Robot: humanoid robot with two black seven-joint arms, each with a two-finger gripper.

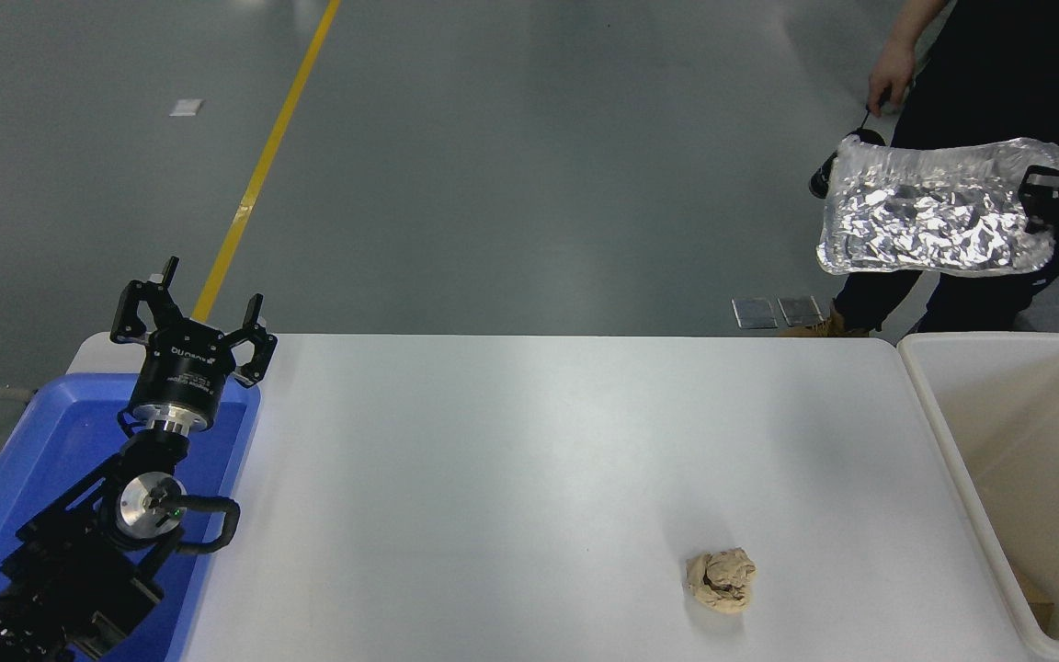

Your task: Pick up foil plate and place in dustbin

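The shiny crinkled foil plate (934, 221) hangs high in the air at the far right, above and beyond the table's back right corner. My right gripper (1049, 204) is shut on the plate's right rim; most of that arm is out of the picture at the right edge. The off-white dustbin (939, 432) stands at the table's right end, below and in front of the plate. My left gripper (191, 317) is parked at the lower left, open and empty, above the blue bin.
A blue plastic bin (24, 478) stands at the table's left end. A crumpled tan paper ball (722, 578) lies on the white table (511, 478) near the front right. A person in dark clothes (980, 83) stands behind the plate, one hand (890, 74) lowered.
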